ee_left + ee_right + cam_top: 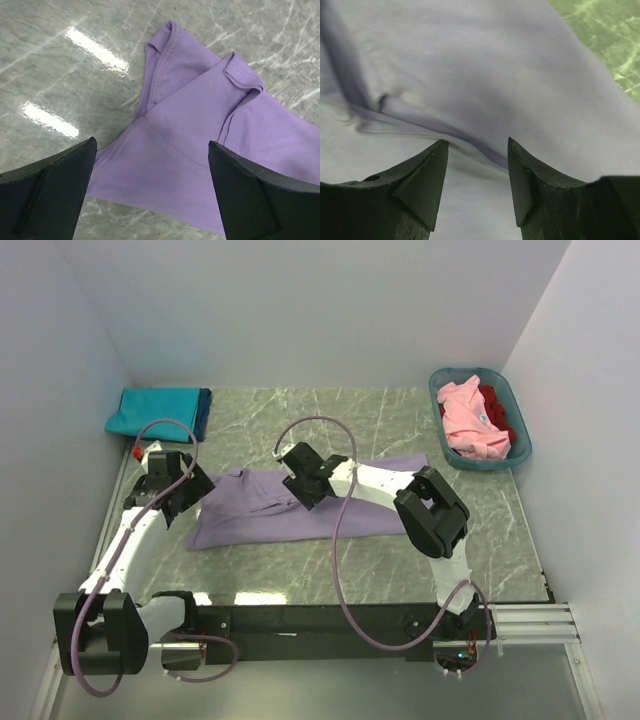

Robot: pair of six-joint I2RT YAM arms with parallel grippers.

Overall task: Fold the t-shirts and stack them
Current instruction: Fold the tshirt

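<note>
Two pincers, both spread open, nothing gripped. Left pincer [152,152] hovers over the collar end of the lavender t-shirt [262,516], which lies part-folded across the middle of the tabletop [300,575]. Right pincer [478,146] sits low astride a fold ridge near mid-shirt. Best bet: pinch matching edges, lift together, lay flat without dragging. Folded teal t-shirt [158,412] sits far-left.

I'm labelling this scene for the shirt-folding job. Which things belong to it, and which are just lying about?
Belong to the job: lavender t-shirt, folded teal t-shirt, dark blue t-shirt, pink t-shirt, red t-shirt.

Just there: plastic basket holding the pink and red ones, marble tabletop.
</note>
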